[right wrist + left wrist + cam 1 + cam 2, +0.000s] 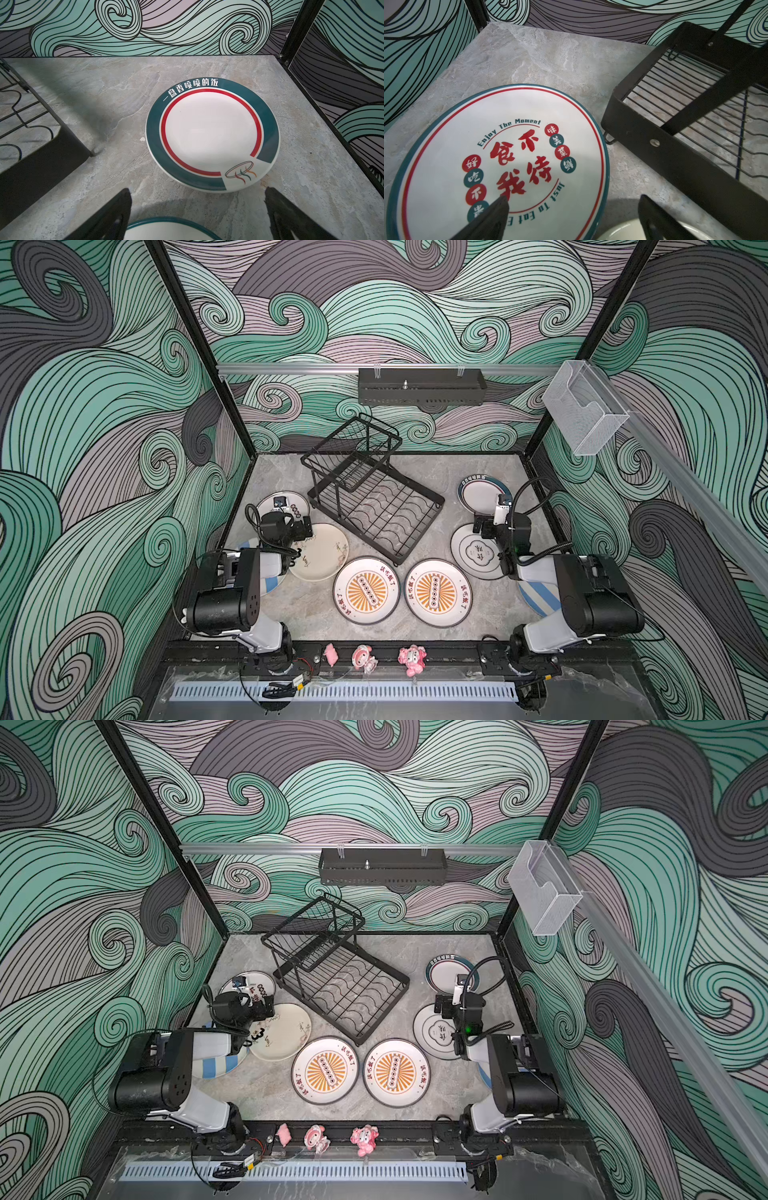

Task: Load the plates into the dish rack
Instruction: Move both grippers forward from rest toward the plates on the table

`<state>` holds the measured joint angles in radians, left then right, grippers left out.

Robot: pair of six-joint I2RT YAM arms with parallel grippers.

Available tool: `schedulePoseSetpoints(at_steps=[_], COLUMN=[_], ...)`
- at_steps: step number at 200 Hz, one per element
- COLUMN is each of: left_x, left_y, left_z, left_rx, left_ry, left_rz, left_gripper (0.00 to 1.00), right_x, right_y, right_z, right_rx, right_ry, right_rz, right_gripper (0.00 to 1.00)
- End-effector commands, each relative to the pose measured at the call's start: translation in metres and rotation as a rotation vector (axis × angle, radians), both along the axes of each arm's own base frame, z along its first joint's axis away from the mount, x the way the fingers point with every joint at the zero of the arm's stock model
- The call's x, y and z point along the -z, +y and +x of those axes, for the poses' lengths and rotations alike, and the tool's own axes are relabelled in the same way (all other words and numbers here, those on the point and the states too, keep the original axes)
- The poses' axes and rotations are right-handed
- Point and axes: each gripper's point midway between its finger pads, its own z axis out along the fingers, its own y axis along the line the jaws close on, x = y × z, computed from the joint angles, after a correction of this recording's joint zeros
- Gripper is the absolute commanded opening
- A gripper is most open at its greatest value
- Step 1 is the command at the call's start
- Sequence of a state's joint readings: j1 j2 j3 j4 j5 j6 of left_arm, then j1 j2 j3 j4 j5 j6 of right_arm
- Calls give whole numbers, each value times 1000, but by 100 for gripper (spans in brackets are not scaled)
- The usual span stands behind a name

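Right tool (198, 192), spread wide, hangs near the teal-rimmed plate (212, 133).

Both are built alike: the left arm (226, 597) and the right arm (594, 601) have fat, glossy black cylinder joints linked by smooth white shells, each bolted to a black base plate (519, 659). A ribbed black cable (520, 493) arcs off each wrist, and a small green light (468, 1029) glows on the right one. The fingers (108, 216) are matte black wedges.
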<state>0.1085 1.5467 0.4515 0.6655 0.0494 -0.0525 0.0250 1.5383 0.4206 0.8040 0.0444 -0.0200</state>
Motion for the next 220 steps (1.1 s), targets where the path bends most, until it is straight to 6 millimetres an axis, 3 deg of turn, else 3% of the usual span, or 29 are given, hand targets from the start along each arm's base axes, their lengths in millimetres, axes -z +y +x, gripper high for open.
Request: schedulePoseSetpoints(at_steps=[1,189,220], left_x=[-14,-15,-32], left_y=[-3,-3,7], left_z=[7,7,10], left_rx=[17,16,-41], left_ry=[-35,-37,9], left_rz=[11,15,15], left_gripper=[99,99,99], right_x=[-3,-4,-32], right_y=[1,2,1], right_z=[1,0,1], right_rx=[-8,-9,-5], right_ry=[-11,-15,-3], right_rz=[-4,-4,-1], right_gripper=[99,98,93])
